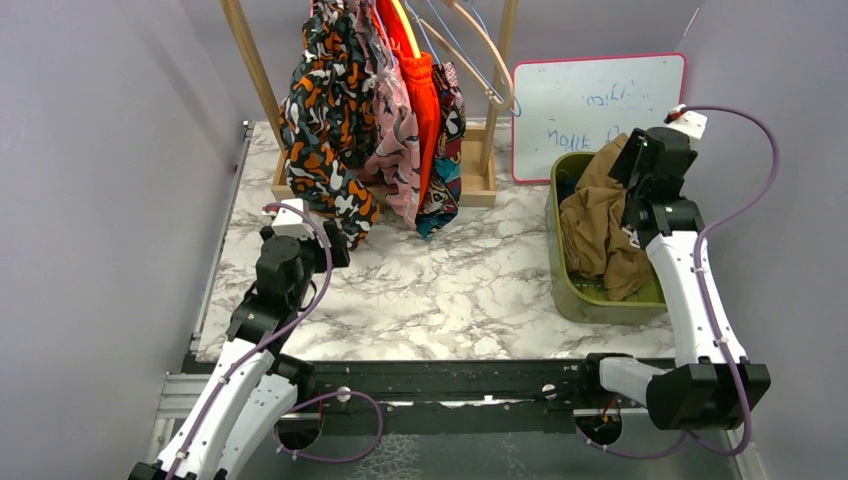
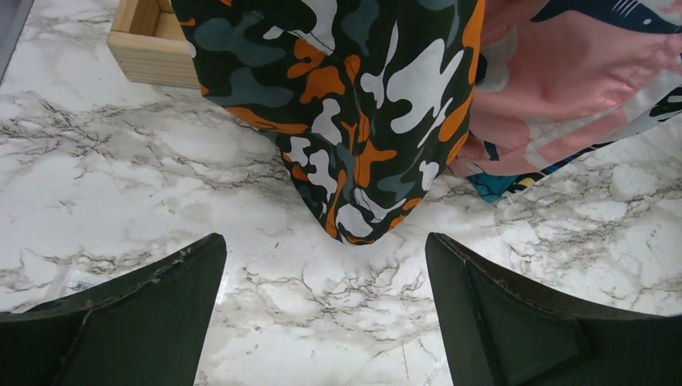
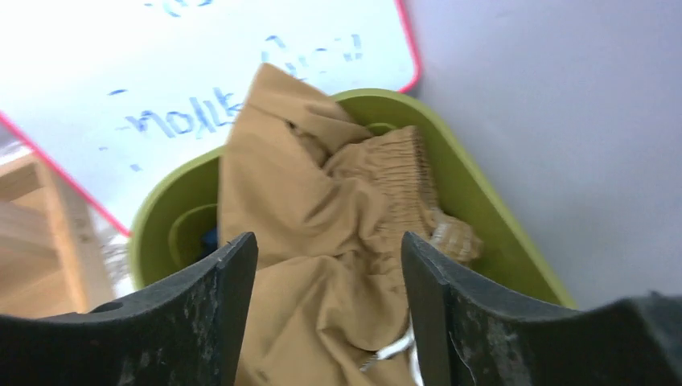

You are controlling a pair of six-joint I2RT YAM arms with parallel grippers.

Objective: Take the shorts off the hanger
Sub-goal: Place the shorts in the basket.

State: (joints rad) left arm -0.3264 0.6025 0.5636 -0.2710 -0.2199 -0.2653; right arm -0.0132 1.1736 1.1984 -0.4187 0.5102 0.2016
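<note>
Frame right: the right gripper (image 3: pixel 330 245), partly open, hangs over crumpled tan fabric shorts (image 3: pixel 314 193) in a green plastic bin (image 3: pixel 482 217). The left gripper (image 2: pixel 323 239), wide open, faces black-orange-white blotch-print shorts (image 2: pixel 354 104).

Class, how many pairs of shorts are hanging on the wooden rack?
4: the camouflage pair at the left, the pink print pair beside it, then the orange pair, and the multicolour pair at the right. Others may be hidden between them.

Bottom corners: left gripper (image 2: pixel 323 245) jaws wide apart. Camo-print shorts (image 2: pixel 362 104) hang top centre, hem tip low over marble table (image 2: pixel 121 185). Pink print shorts (image 2: pixel 579 88) upper right, just beside them. Wooden base (image 2: pixel 153 48) corner upper left.
</note>
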